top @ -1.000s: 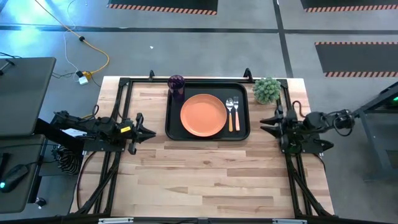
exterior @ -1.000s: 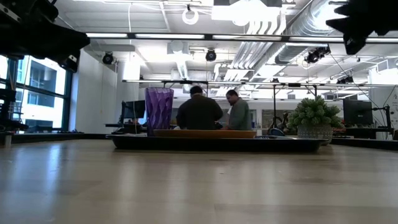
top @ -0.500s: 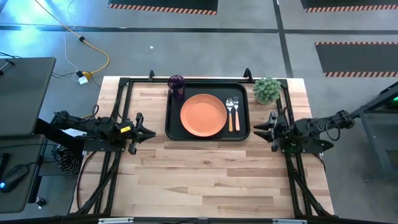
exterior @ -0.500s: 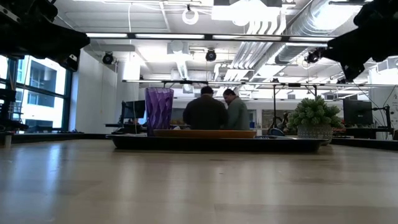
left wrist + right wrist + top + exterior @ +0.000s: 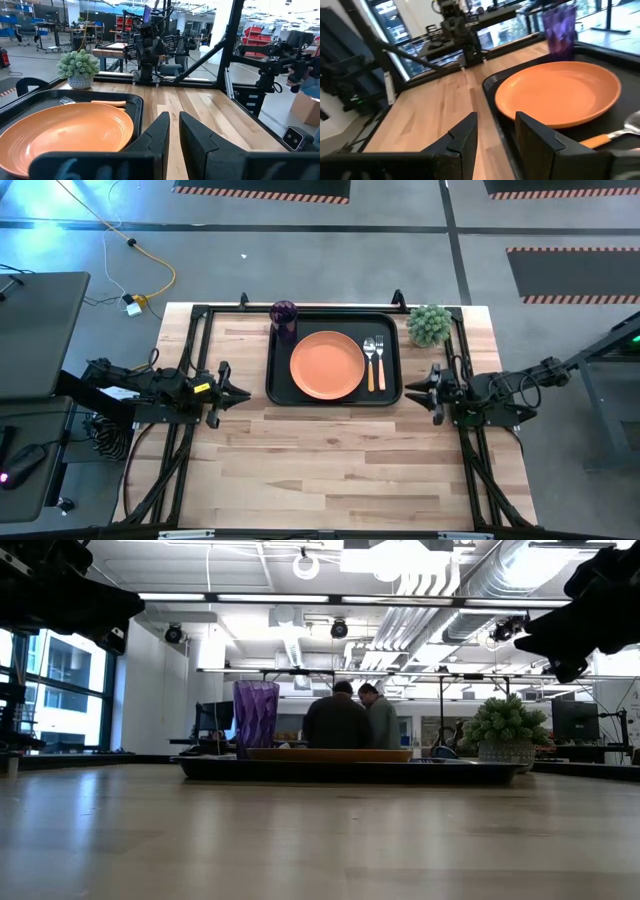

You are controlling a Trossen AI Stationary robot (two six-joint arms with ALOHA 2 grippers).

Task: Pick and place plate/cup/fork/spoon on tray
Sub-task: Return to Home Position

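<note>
The black tray [image 5: 278, 388] lies at the table's far middle. On it rest the orange plate [image 5: 327, 365], the spoon [image 5: 369, 360] and, beside it, the fork [image 5: 380, 362], both right of the plate. The purple cup [image 5: 284, 316] stands upright in the tray's far left corner. My right gripper [image 5: 412, 388] hovers open and empty just right of the tray's near right corner; its wrist view [image 5: 495, 127] looks across the plate [image 5: 560, 95]. My left gripper [image 5: 243, 393] waits shut and empty left of the tray, also shown in its wrist view [image 5: 174, 131].
A small green potted plant [image 5: 430, 325] stands at the far right, beside the tray's far right corner. Black frame rails [image 5: 190, 360] run along the table's left and right sides. Bare wood [image 5: 330, 460] spreads across the table's near half. People stand in the room behind [image 5: 340, 720].
My right gripper has moved toward the table's left, closer to the tray's right side, and has come down. The tableware on the tray has stayed where it was.
</note>
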